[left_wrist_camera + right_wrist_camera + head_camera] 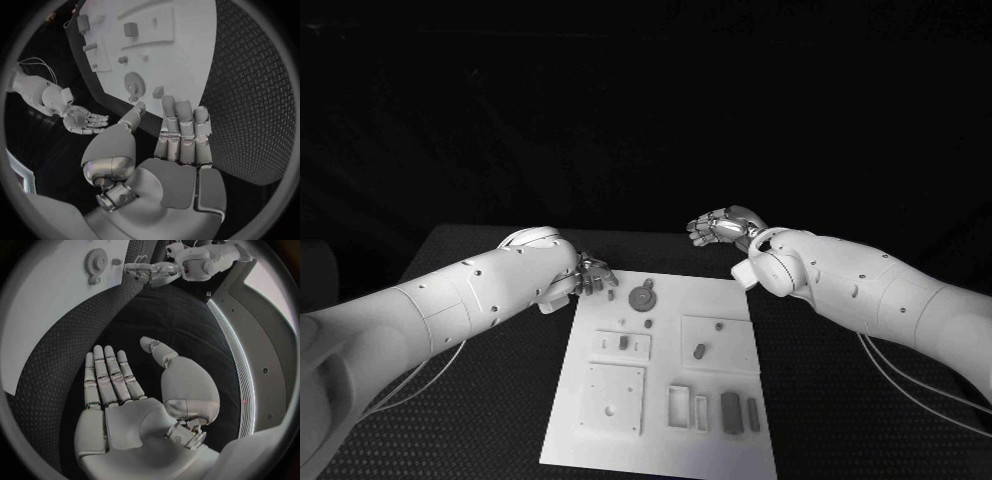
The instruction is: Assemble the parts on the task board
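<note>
In the lower middle of the head view lies the task board [661, 400], a white plate running lengthwise away from the camera on the black tabletop [848, 420]. The left hand [593, 277] sits at the board's far left corner, just beside a small part [612, 295] and close to a toothed wheel [642, 297], probably so that it can reach for one of them. From this angle I cannot tell whether its fingers touch anything. The right hand [726, 228] hangs above centre in the frame, beyond the board's far edge and well apart from the parts, fingers loosely curled round nothing, which reads as waiting out of the way. Nearer the camera, dark bar-shaped parts [730, 410] lie in the board's lower right, beside raised square plates [615, 397].

In the left wrist view the left hand [169, 150] fills the lower middle, fingers straight and side by side, thumb held apart, nothing between them. Its fingertips [169, 105] reach the board's [181, 60] edge, close under the small part [158, 92] and the toothed wheel [132, 83]. The right hand [81, 120] shows at centre left, empty, palm up.

In the right wrist view the right hand [119, 395] lies flat and spread over the dark tabletop [50, 390], holding nothing. The board [56, 300] takes the upper left of the frame, with the toothed wheel [95, 261] at top and the left hand [150, 272] beside it.
</note>
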Tool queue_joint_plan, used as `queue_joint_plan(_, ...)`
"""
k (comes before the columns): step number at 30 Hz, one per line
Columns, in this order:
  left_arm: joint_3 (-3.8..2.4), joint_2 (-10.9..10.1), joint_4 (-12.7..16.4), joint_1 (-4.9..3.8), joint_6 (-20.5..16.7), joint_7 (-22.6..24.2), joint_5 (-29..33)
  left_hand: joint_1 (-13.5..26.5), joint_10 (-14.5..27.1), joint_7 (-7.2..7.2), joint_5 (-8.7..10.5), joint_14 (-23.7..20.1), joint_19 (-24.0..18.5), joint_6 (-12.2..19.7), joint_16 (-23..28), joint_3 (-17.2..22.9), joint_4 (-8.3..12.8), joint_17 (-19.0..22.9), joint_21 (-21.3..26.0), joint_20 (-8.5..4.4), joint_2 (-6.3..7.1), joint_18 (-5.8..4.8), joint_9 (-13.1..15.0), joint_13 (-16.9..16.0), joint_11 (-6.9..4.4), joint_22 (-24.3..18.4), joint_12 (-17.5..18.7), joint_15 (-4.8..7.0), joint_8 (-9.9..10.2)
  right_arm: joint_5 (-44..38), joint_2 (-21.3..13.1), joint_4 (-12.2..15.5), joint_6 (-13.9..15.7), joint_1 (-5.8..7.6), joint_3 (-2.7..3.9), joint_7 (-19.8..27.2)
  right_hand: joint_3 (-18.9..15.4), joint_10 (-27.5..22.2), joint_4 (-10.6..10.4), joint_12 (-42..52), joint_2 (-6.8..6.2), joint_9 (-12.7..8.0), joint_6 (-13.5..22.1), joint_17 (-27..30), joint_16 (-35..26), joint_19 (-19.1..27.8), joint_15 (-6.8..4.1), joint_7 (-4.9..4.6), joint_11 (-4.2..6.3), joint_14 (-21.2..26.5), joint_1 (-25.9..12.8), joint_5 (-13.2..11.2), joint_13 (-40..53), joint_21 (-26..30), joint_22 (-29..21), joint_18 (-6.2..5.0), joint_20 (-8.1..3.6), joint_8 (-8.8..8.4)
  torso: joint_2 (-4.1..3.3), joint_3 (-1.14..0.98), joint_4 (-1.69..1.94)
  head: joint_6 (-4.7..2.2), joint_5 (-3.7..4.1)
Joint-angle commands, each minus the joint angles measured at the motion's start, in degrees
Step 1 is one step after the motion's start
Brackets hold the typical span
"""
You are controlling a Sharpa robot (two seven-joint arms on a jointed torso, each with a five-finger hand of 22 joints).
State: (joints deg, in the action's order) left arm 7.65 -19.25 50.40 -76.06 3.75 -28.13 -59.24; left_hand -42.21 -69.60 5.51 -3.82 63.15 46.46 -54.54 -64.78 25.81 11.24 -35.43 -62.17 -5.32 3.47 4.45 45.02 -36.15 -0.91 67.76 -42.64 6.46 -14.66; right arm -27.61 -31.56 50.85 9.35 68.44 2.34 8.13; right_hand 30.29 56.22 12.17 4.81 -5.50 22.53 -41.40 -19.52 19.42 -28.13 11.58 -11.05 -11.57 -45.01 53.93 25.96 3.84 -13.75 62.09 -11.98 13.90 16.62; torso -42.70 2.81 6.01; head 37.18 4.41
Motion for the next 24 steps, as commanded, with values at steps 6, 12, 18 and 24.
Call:
queue_joint_plan(6,0.10,0.82,-0.96,0.65,2.00,0.74,-1.59,0.37,0.42,-0.02,0.47,-0.27,-0.47,0.39,0.37,-0.12,-0.61,0.05,0.46,-6.25,0.54,-0.55,-0.27,0.06,0.04,-0.02,0.26,-0.18,-0.50,-0.37,-0.18,0.52,-0.03,-0.02,0.01,0.79,-0.01,0.49,0.13,-0.24,-0.10,-0.11,0.02,0.07,0.20,0.36,-0.05,-2.10,0.03,0.44,-0.11,0.22,0.09,0.31,0.12,1.07,0.07,0.21,-0.35,0.07,-0.31,0.16,0.19)
queue_joint_plan(12,0.10,1.03,-1.18,0.71,2.56,0.91,-1.22,0.62,0.39,-0.04,0.50,-0.26,-0.49,0.37,0.35,-0.24,-0.83,0.02,0.49,-6.25,0.53,-0.56,-0.41,0.02,0.02,0.01,0.28,-0.17,-0.61,-0.39,-0.15,0.66,-0.04,-0.02,0.01,0.80,-0.01,0.50,0.13,-0.25,-0.10,-0.12,0.02,0.08,0.21,0.35,-0.04,-2.11,0.03,0.44,-0.11,0.23,0.10,0.33,0.14,1.07,0.07,0.21,-0.17,0.08,-0.24,0.34,0.36)
queue_joint_plan(18,0.10,1.09,-1.47,0.71,2.95,0.88,-0.87,0.54,0.31,-0.08,0.46,-0.23,-0.48,0.30,0.30,-0.18,-0.91,-0.03,0.50,-6.28,0.26,-0.53,-0.52,-0.02,-0.02,0.06,0.27,-0.15,-0.73,-0.40,-0.07,0.72,-0.09,-0.02,0.01,0.80,-0.01,0.51,0.13,-0.26,-0.10,-0.13,0.02,0.09,0.21,0.35,-0.04,-2.12,0.03,0.44,-0.11,0.23,0.10,0.34,0.16,1.07,0.07,0.22,-0.17,0.04,-0.24,0.41,0.43)
queue_joint_plan(24,0.10,1.12,-1.62,0.72,3.21,0.86,-0.57,-0.36,0.25,-0.13,0.21,-0.28,-0.50,0.20,0.25,0.22,-0.65,-0.13,0.48,-6.30,-1.06,-0.52,-0.90,-0.13,-0.05,0.25,0.34,-0.12,-1.07,-0.40,-0.07,0.72,-0.11,-0.02,0.01,0.78,-0.01,0.52,0.14,-0.27,-0.10,-0.13,0.02,0.10,0.22,0.34,-0.04,-2.13,0.03,0.44,-0.11,0.24,0.10,0.36,0.18,1.07,0.07,0.23,-0.19,0.07,-0.21,0.46,0.48)
